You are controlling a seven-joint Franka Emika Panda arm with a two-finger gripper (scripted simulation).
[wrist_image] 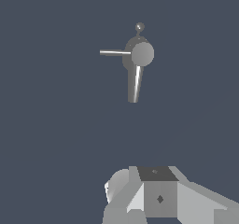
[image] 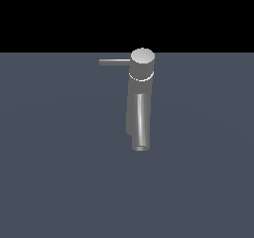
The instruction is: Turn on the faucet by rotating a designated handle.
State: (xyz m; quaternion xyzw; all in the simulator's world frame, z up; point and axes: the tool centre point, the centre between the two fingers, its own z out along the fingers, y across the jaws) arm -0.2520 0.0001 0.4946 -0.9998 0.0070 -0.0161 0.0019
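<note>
Standing well apart from end effector (wrist_image: 140, 213), faucet (image: 140, 90), handle (image: 114, 62) untouched

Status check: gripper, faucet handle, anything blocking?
Gripper far from faucet, jaw state unclear. Handle untouched, jutting toward the exterior view's left. Nothing in the way.

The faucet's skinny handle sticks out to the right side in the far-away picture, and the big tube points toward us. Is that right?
Not quite. In the exterior view the handle sticks out from the faucet's round cap toward that view's left, not the right. The spout does point toward the camera, as you said.
</note>
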